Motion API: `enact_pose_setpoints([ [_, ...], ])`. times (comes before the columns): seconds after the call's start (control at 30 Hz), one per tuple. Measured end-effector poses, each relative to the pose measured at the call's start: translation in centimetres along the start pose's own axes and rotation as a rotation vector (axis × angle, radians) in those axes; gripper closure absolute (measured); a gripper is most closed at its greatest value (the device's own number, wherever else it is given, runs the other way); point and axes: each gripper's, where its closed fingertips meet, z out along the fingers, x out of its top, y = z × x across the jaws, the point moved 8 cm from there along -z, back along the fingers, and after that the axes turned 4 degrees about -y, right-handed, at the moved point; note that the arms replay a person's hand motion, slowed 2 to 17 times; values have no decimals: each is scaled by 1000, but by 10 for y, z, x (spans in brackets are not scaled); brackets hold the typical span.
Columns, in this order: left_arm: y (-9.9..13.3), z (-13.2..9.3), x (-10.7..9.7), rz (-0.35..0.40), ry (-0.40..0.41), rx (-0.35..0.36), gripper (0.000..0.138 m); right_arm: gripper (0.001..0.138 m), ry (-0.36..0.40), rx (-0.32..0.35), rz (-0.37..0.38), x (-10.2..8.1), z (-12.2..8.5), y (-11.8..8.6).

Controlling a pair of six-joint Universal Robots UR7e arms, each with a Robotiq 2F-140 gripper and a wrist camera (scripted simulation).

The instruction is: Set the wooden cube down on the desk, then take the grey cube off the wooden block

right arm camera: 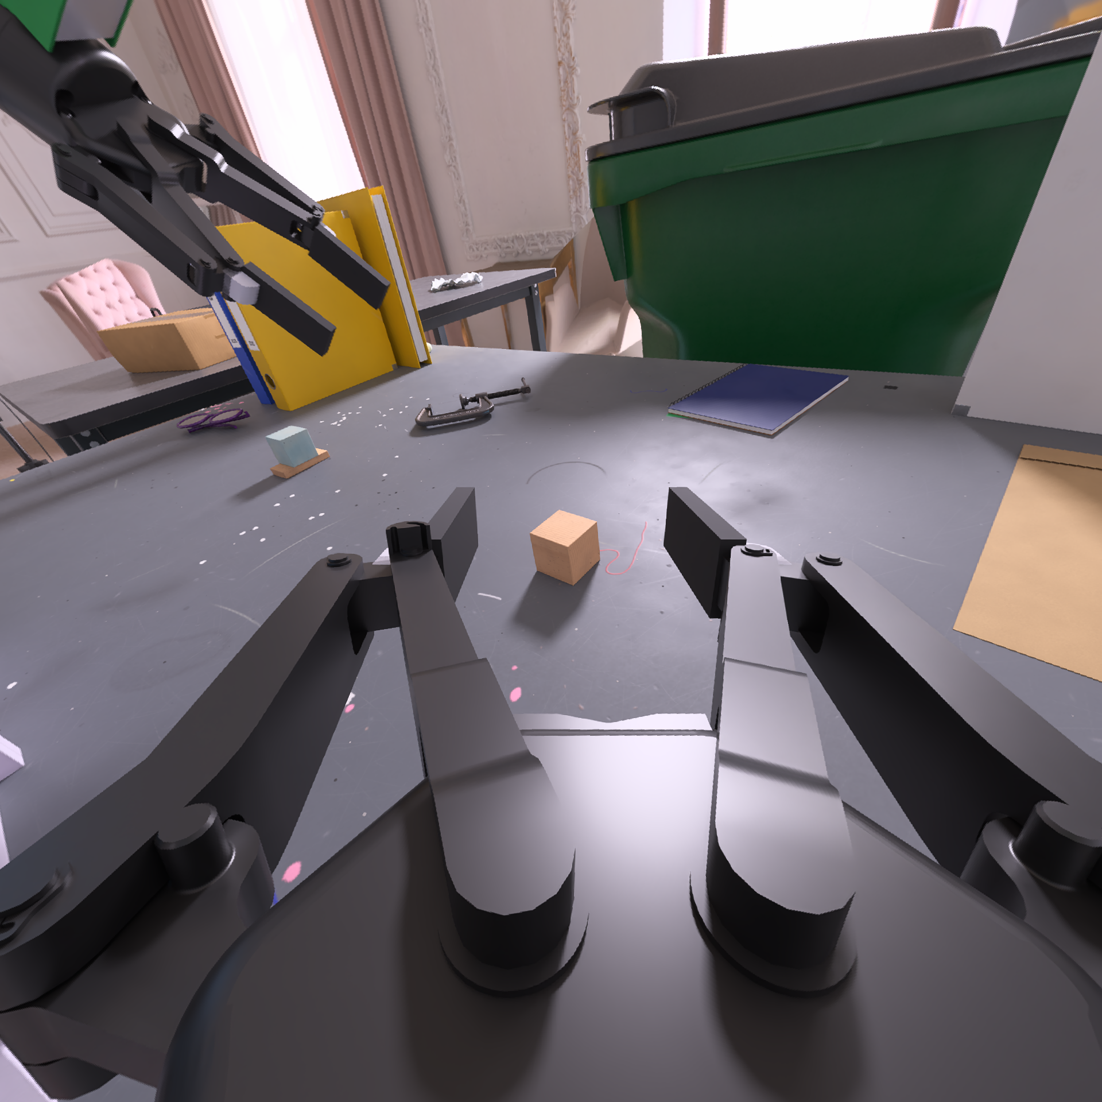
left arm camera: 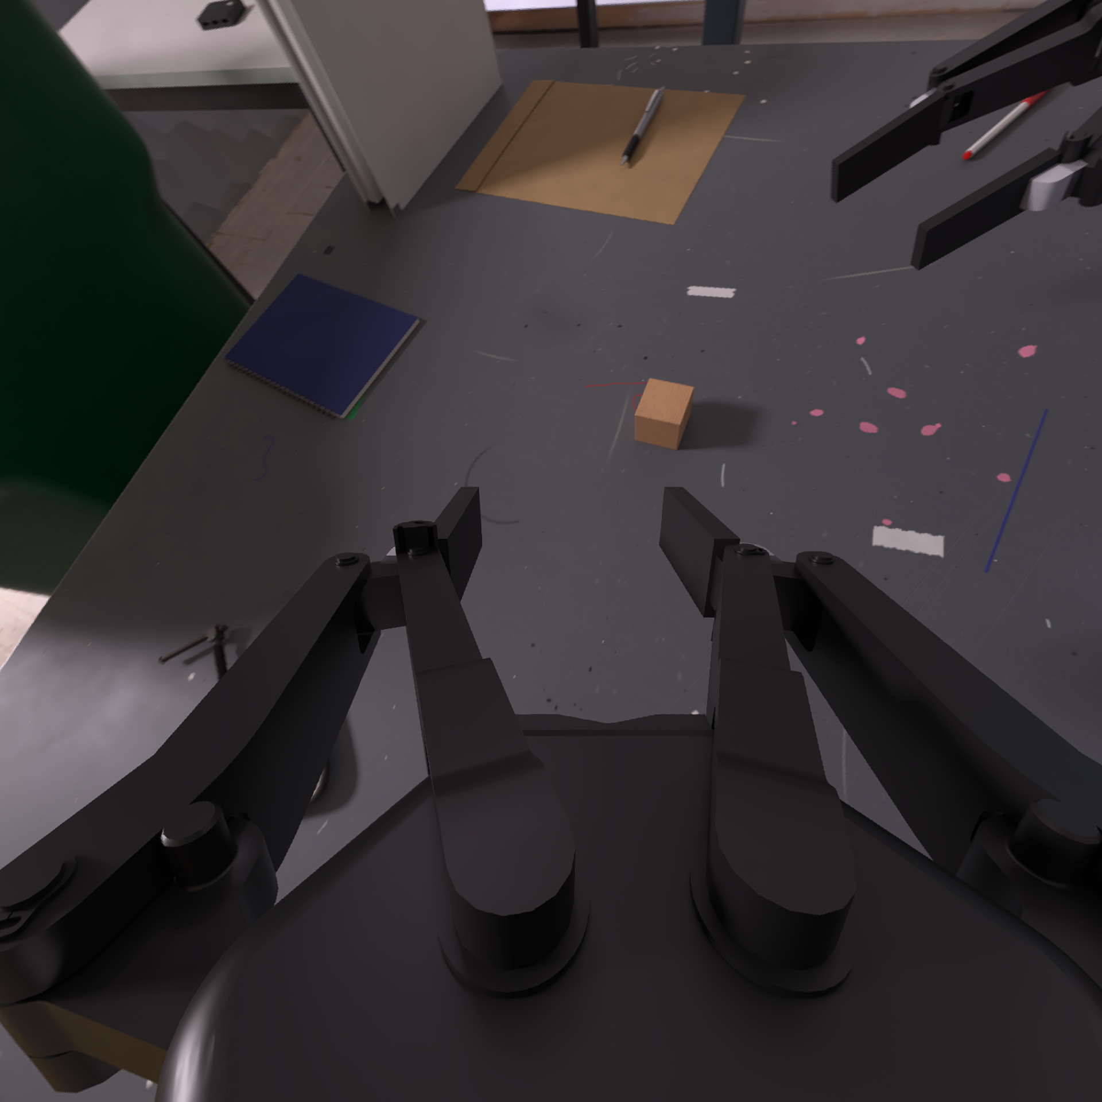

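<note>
- Left wrist view, from left to right: you see the green bin [left arm camera: 89, 298] beside the desk [left arm camera: 536, 626], then the blue notebook [left arm camera: 325, 346], and farther back the brown envelope [left arm camera: 602, 149] with a grey pen [left arm camera: 643, 125] lying on it.
- Near the middle you find the wooden cube [left arm camera: 663, 412]; it sits flat on the desk, alone, nothing touches it.
- Your left gripper [left arm camera: 571, 525] hangs above the desk with its jaws wide apart and empty; the cube is ahead of the fingertips.
- At the top right your right gripper [left arm camera: 876, 217] also has spread jaws, with nothing between them.
- Right wrist view, from left to right: the grey cube [right arm camera: 290, 445] rests on the wooden block [right arm camera: 300, 464], well apart from the wooden cube [right arm camera: 564, 545].
- Next you see the yellow folders [right arm camera: 322, 298], a metal clamp [right arm camera: 465, 405], and the notebook [right arm camera: 757, 396].
- The right gripper [right arm camera: 571, 525] is wide open, holding nothing, and the wooden cube stands just beyond its fingers.
</note>
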Motion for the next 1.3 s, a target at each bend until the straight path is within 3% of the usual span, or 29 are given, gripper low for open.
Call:
enact_pose_setpoints([
  [0.4,-23,-61,-51,-151,-20,188,59,55,0,4,-16,2,2,-6],
  [0.7,-38,-96,-93,-329,-23,331,60,56,1,6,-21,4,4,-9],
  [1.3,-48,-131,-167,-749,82,475,70,56,-2,16,-20,5,9,-12],
])
